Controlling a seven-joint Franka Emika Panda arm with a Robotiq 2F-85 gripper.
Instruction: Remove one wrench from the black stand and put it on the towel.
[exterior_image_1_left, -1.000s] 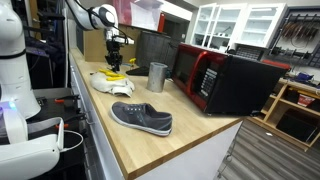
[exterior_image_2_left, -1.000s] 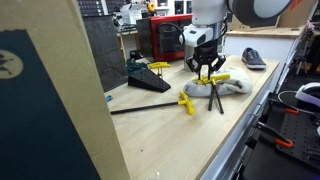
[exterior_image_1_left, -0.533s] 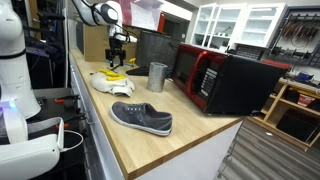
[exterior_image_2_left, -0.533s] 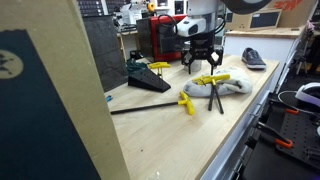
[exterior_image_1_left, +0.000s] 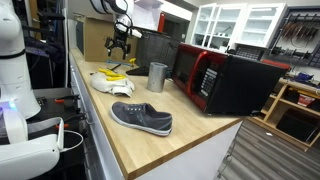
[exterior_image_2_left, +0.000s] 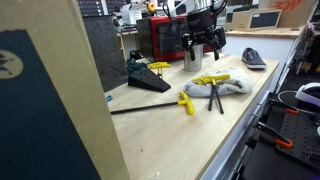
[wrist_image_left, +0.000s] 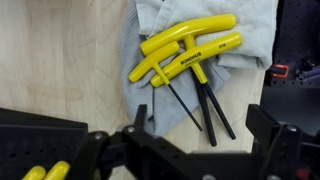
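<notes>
1. Ext. view: gripper (exterior_image_1_left: 120, 45) up in air over far end of wooden counter (exterior_image_1_left: 195, 125), above towel (exterior_image_1_left: 105, 82). Fingers spread, holding nothing, touching nothing. Yellow-handled wrenches (exterior_image_1_left: 117, 72) lying on towel. Grey cup (exterior_image_1_left: 157, 76) just right of towel, grey shoe (exterior_image_1_left: 141, 118) nearer, microwave (exterior_image_1_left: 215, 78) w/ red front further right.
2. Ext. view: gripper (exterior_image_2_left: 203, 45) well above towel (exterior_image_2_left: 235, 88), jaws apart, empty. Wrenches (exterior_image_2_left: 212, 79) across towel, dark shafts running off its near edge. Black stand (exterior_image_2_left: 150, 80) left of towel, apart from it, yellow tools in it. Spare wrench (exterior_image_2_left: 186, 103) on bare counter between stand and towel, nearer.
3. Wrist view: gripper (wrist_image_left: 195, 140) at bottom, fingers wide, nothing between. Three wrenches (wrist_image_left: 185, 50) side by side, handles on towel (wrist_image_left: 160, 20), shafts pointing toward gripper. Black stand (wrist_image_left: 40, 135) lower left.
</notes>
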